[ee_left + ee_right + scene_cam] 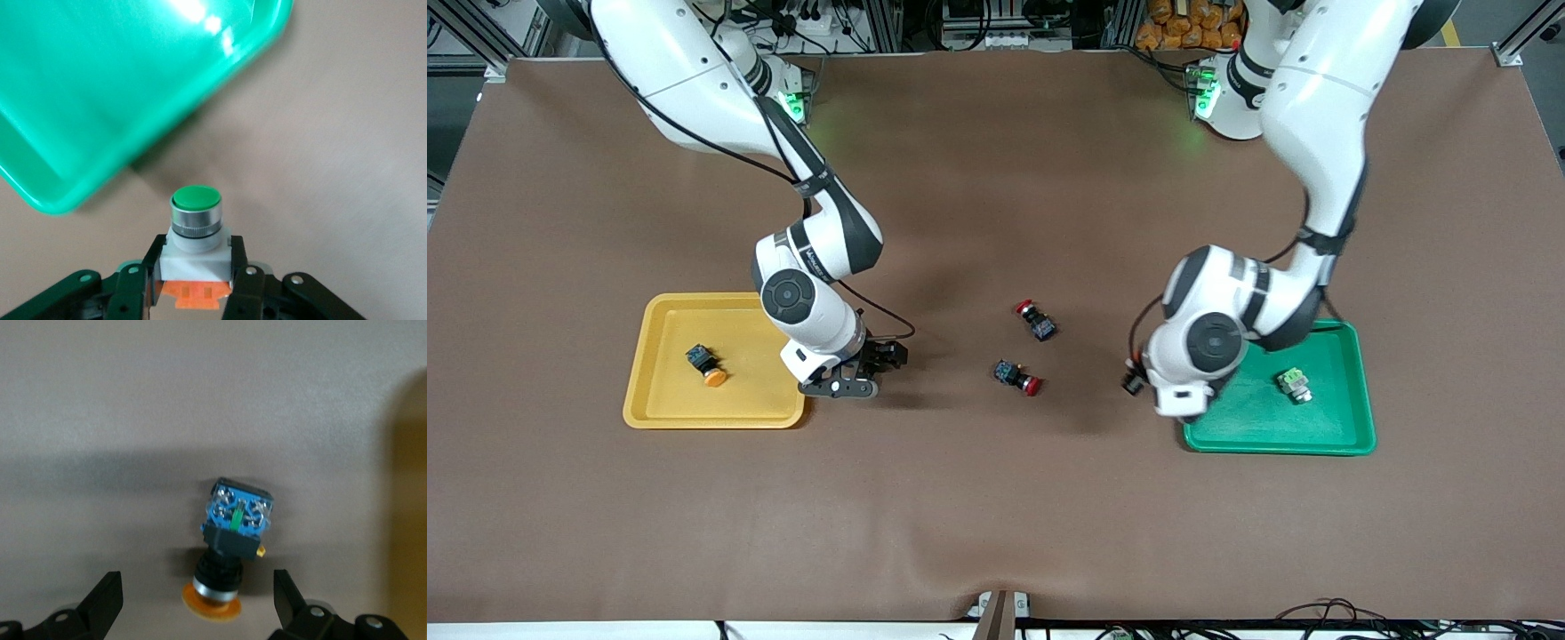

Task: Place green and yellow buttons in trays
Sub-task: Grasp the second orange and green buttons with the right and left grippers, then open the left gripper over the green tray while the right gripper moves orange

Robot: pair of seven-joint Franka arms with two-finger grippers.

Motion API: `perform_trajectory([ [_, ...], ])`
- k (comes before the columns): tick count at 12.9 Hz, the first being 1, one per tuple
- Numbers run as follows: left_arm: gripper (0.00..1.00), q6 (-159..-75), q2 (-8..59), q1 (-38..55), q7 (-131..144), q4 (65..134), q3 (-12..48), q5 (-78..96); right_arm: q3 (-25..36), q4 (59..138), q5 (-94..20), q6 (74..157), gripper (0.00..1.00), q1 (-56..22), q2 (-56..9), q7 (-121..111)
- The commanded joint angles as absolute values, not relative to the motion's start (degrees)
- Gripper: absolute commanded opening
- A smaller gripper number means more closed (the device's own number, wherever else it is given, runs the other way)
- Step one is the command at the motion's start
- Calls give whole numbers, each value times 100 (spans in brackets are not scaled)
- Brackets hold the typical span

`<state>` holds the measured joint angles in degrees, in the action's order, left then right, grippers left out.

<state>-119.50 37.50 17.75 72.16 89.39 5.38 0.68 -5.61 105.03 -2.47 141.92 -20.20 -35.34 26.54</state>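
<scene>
My left gripper (195,263) is shut on a pale white switch (195,227) with a green cap and an orange block. It holds the switch over the brown table beside a corner of the green tray (100,100). In the front view this hand (1172,404) is at the green tray's (1352,431) corner toward the right arm's end. A pale switch with green (1294,385) lies in that tray. My right gripper (197,587) is open, low around a black switch with a yellow-orange cap (230,540) lying on the table. It sits beside the yellow tray (658,404), which holds another yellow-capped switch (704,364).
Two black switches with red caps (1036,320) (1018,376) lie on the brown table between the two trays. The yellow tray's rim (413,520) shows close beside my right gripper (840,384).
</scene>
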Motion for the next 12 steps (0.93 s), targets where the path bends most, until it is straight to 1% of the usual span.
perform_trajectory([
  [1, 0, -11751, 3569, 1758, 7190, 8693, 151, -44, -510, 10327, -264, 14264, 100, -2013, -3718, 2681],
  [4, 0, -11751, 3498, 1749, 6629, 8561, -342, -26, -501, 10336, -255, 14440, 100, -2004, -3814, 2663],
  [7, 0, -11751, 3577, 1521, 5620, 8578, -492, -44, -483, 10345, -255, 14607, 100, -1995, -3893, 2646],
  [8, 0, -11751, 3595, 1494, 5277, 8613, -492, -44, -483, 10345, -255, 14607, 68, -2004, -3894, 2654],
  [9, 0, -11751, 3647, 1381, 4978, 8613, -492, -44, -483, 10345, -255, 14599, 29, -2021, -3894, 2663],
  [10, 0, -11751, 3656, 1302, 4688, 8613, -492, -44, -483, 10345, -264, 14599, 0, -2056, -3902, 2707],
  [12, 0, -11751, 3656, 1187, 4047, 8666, -492, -44, -475, 10345, -246, 14607, 0, -1995, -3937, 2663],
])
